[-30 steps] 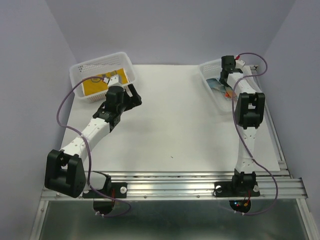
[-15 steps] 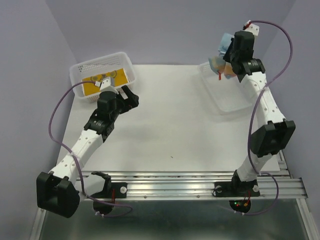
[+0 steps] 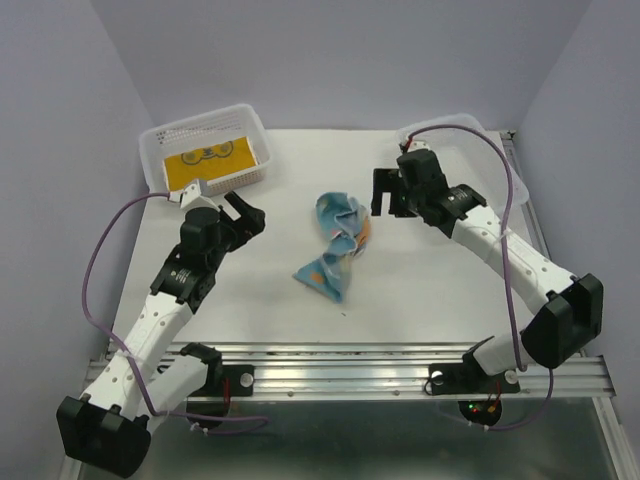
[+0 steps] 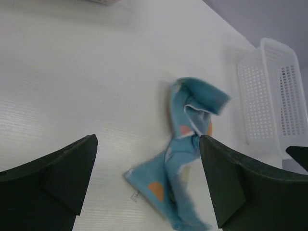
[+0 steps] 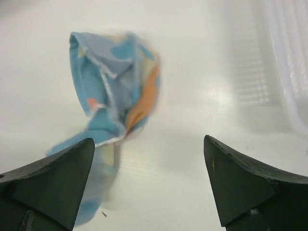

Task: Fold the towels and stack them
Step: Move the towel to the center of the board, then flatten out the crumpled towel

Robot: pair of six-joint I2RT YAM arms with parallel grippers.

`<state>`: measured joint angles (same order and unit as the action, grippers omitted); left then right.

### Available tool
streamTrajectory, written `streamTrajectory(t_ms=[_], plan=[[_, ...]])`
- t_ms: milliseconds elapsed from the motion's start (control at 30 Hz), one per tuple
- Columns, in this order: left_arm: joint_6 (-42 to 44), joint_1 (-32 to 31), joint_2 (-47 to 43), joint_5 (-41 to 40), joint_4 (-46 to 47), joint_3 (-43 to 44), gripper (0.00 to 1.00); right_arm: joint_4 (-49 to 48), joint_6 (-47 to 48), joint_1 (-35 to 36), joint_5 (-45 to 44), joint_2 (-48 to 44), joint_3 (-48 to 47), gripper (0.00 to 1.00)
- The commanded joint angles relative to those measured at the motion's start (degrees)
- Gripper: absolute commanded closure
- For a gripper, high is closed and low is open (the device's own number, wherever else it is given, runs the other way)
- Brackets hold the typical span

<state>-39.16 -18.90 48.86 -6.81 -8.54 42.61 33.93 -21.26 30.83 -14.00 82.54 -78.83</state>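
the blue towel with orange dots now lies crumpled and twisted near the middle of the table, whereas half a second ago it hung from the right arm, held high over the right basket. the right gripper has moved toward the centre and let go: its jaws are spread wide with nothing between them, just beside the cloth's upper right end and not touching it (the right wrist view shows the towel ahead and left of the parted gripper, the basket wall at the far right). the left gripper has shifted only slightly beside the left basket and stands apart from the towel, jaws spread as before and empty; its own camera frames the towel between the separated fingers of the gripper, with the right basket beyond. a yellow towel lies flat in the left basket.
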Motion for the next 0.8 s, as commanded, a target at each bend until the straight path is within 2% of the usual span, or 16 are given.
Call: streamTrajectory(t_ms=[0,233,333,367,400,467,567,600,767], plan=[[-3.1,-0.1,-1.2,-2.0,-3.7,-3.9,0.01,-0.1,-4.7,-0.3,0.1,-6.0,8.9,0.0],[-2.9,-0.1,3.0,3.3,-1.8,-7.6,0.01,-4.1,-7.5,0.5,7.7,-11.7,21.5,0.0],[-4.0,-0.1,4.5,4.4,0.1,-10.7,0.01,-6.8,-7.8,8.3,6.6,-11.7,24.4,0.0],[-4.2,-0.1,5.9,4.6,0.4,-11.0,0.01,-8.9,-6.3,14.5,5.6,-10.6,25.3,0.0],[-4.2,-0.1,6.6,4.9,0.4,-11.0,0.01,-9.8,-5.3,17.0,5.6,-10.6,25.4,0.0],[-3.8,-0.1,7.9,5.0,0.0,-10.5,0.01,-11.0,-3.5,23.6,4.3,-6.6,23.8,0.0],[-4.2,-0.1,7.1,3.9,-0.4,-11.1,0.01,-10.1,-2.1,29.3,-0.3,1.7,20.0,0.0],[-4.4,-0.1,6.3,3.0,-0.9,-11.7,0.01,-9.8,-1.3,32.4,-2.9,4.3,16.6,0.0],[-5.5,-0.1,4.5,1.5,-2.1,-12.8,0.01,-6.6,3.0,38.2,-8.6,17.8,7.4,0.0]])
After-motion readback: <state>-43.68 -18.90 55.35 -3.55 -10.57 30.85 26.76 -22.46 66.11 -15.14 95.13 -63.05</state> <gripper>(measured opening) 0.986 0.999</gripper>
